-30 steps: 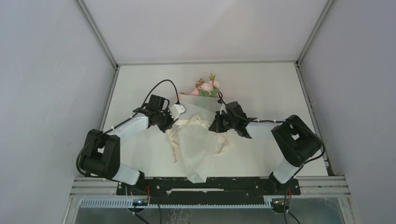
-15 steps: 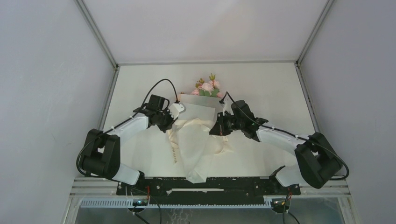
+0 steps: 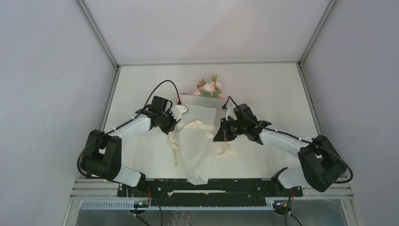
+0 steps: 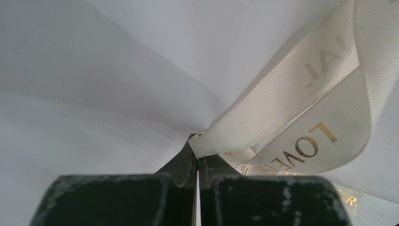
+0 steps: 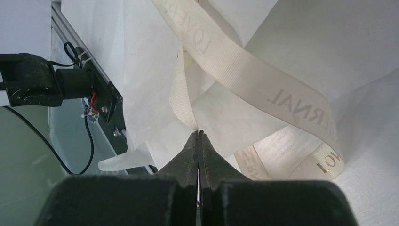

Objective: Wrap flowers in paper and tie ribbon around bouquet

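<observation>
**Both claws pinch the ribbon (image 3: 175, 153) across the wrapped bouquet (image 3: 197, 141), apparently partway through the tie.**

Top view: the bouquet lies mid-table (image 3: 273, 89), with the flowers (image 3: 208, 87) at the far end and the paper (image 3: 200, 162) tapering toward the arm bases. The left gripper (image 3: 172, 125) and right gripper (image 3: 219, 133) flank it, probably to draw the ribbon around the cone; their grips are too small to read here. Left wrist view: the left gripper (image 4: 196, 157) is clenched on a folded strand of ribbon (image 4: 301, 108), right against the paper (image 4: 94, 94). Right wrist view: the right gripper (image 5: 198, 134) is clenched on a thin strand of ribbon (image 5: 244, 70). A lettered loop hangs slack beside it, and this view also shows the near rail (image 5: 101, 101).

Cream ribbon (image 4: 282, 94) in closed gripper (image 4: 196, 149)
</observation>
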